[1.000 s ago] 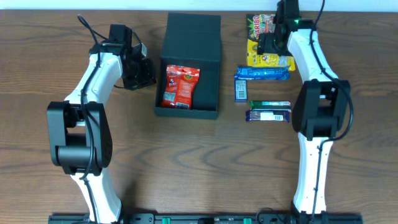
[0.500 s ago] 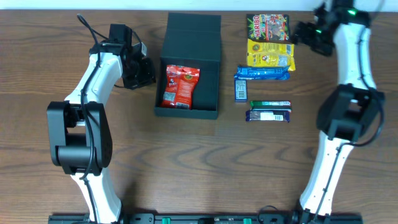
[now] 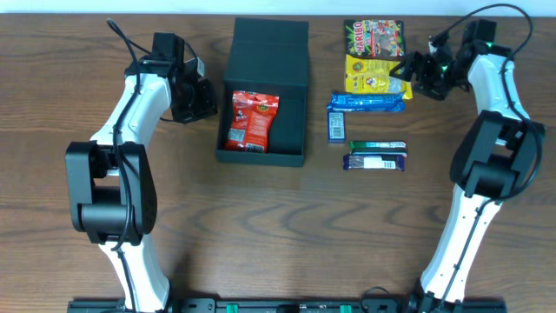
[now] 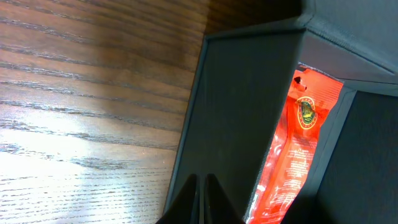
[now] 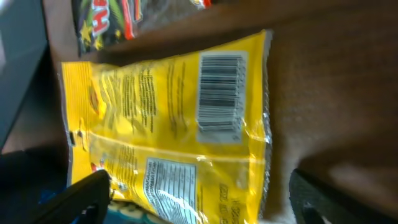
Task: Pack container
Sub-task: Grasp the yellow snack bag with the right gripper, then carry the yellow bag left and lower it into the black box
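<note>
The container is a dark box, open, with its flap lid folded back behind it. A red snack packet lies inside. My left gripper is shut and empty, just outside the box's left wall; its fingertips are pressed together, with the red packet showing past the wall. My right gripper is open at the right end of a yellow packet. In the right wrist view the yellow packet lies between the spread fingers, not gripped.
A dark Haribo bag lies behind the yellow packet. In front of it are a blue packet, a small blue packet, a green bar and a dark blue bar. Both arm bases stand at the table's front edge.
My right arm swung away from above the yellow packet to the far right, then came back in low at the packet's right end, its jaws narrowing slightly. The left arm has not moved.
</note>
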Tool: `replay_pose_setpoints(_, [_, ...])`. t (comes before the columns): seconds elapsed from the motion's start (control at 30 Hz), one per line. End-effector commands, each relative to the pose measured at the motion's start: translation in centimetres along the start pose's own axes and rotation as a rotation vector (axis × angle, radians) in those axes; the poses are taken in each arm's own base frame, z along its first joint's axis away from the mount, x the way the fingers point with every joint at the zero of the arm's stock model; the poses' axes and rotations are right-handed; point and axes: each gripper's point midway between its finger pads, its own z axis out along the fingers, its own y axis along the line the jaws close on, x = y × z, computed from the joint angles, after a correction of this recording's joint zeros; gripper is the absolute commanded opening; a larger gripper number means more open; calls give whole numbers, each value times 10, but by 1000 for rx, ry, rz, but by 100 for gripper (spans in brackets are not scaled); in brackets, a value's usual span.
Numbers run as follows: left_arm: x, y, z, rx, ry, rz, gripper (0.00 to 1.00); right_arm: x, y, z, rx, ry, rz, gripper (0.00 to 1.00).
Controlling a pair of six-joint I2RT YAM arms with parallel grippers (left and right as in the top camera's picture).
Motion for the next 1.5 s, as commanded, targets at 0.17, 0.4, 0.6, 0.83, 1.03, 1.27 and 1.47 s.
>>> replay_pose_setpoints(0.17, [-4, 0, 1, -6, -4, -7, 6, 23, 2, 26, -30, 55, 38, 60])
replay_pose_setpoints(0.4, [-4, 0, 1, -6, -3, -7, 6, 26, -1, 33, -29, 52, 65, 1])
replay_pose_setpoints(0.6, [-4, 0, 1, -6, -3, -7, 6, 6, 11, 24, -65, -1, 49, 1])
replay_pose_setpoints(0.83, [-4, 0, 1, -6, -4, -7, 6, -33, 59, -25, -99, -93, -34, 1])
replay_pose_setpoints(1.03, [-4, 1, 1, -6, -5, -8, 6, -53, 128, -82, -169, -187, -156, 1])
replay_pose_setpoints(1.27, [-5, 2, 1, -6, -9, -5, 6, -22, 240, -131, -369, -204, -453, 1])
replay_pose_setpoints(1.47, [-8, 7, -1, -10, -15, -7, 6, 42, 306, -146, -559, -107, -699, 1])
